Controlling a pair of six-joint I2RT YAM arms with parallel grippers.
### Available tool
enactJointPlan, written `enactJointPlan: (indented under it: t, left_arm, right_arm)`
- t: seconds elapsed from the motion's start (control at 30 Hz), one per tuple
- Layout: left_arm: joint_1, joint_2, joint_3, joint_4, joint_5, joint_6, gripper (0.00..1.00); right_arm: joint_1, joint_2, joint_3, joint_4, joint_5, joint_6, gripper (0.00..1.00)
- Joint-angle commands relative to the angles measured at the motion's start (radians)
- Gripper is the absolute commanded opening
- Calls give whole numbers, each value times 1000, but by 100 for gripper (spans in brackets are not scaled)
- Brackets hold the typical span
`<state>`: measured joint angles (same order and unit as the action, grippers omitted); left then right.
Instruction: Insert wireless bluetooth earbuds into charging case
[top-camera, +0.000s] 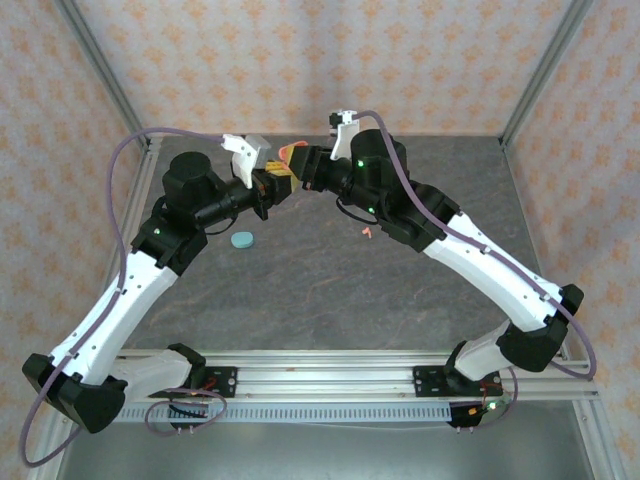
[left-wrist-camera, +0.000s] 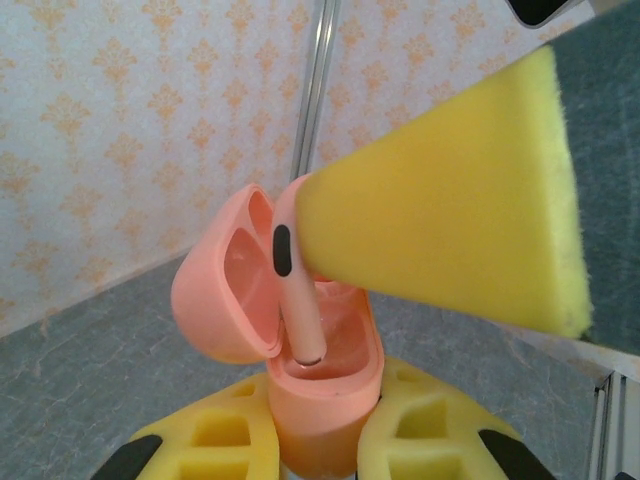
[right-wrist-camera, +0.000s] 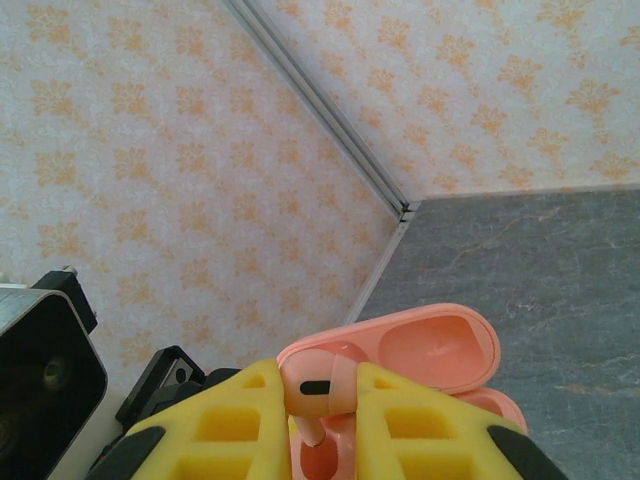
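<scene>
Overhead, meeting at 12 o'clock above the table (top-camera: 330, 300): left fingers (left-wrist-camera: 215, 432) clenched on a pink case (left-wrist-camera: 322, 400), held upright off the surface, lid swung open toward 9 o'clock in the left wrist view. Pinched between the right fingers (right-wrist-camera: 235, 425), a pink earbud (right-wrist-camera: 322, 383), head at 12 o'clock, stem pointing to 6 o'clock, tip just inside the open well of the pink case. Lying on the table at 7 o'clock from the held pair, a teal case (top-camera: 243, 240); at 4 o'clock, well apart, a loose earbud (top-camera: 367, 232), also pink. Both arms bent inward toward each other.
</scene>
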<state>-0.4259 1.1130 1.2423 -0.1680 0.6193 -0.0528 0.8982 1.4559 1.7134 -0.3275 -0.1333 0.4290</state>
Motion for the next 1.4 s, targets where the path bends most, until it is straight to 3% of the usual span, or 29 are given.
enactJointPlan:
  t: [0.0, 0.8, 1.37]
  left_arm:
    - [-6, -25, 13, 35, -16, 2, 0]
    - [-7, -5, 19, 81, -49, -35, 0]
    - [-7, -12, 17, 77, -43, -36, 0]
  right_arm:
    - [8, -12, -1, 20, -14, -24, 18]
    - [8, -45, -72, 0, -60, -26, 19]
    - [8, -14, -44, -54, -111, -18, 26]
